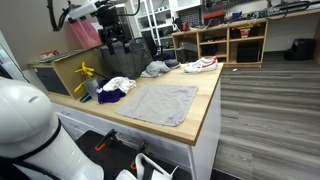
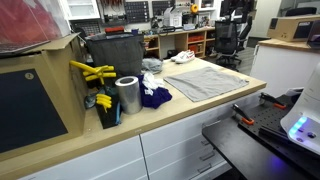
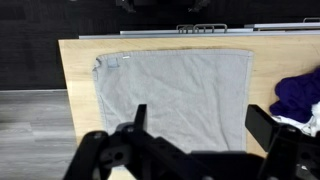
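A grey towel (image 1: 158,103) lies flat on the wooden counter (image 1: 205,112); it shows in both exterior views (image 2: 205,80) and fills the middle of the wrist view (image 3: 175,90). My gripper (image 1: 117,45) hangs high above the counter, over the towel. In the wrist view its two dark fingers (image 3: 200,125) are spread wide apart with nothing between them. A purple cloth (image 3: 300,92) lies just beside the towel's edge.
The purple cloth (image 1: 112,95) lies with a white cloth (image 1: 120,83) near a yellow tool (image 1: 85,72). A metal cylinder (image 2: 127,95) and a dark bin (image 2: 115,55) stand nearby. A grey garment (image 1: 155,69) and a white-red shoe (image 1: 200,65) lie at the counter's far end.
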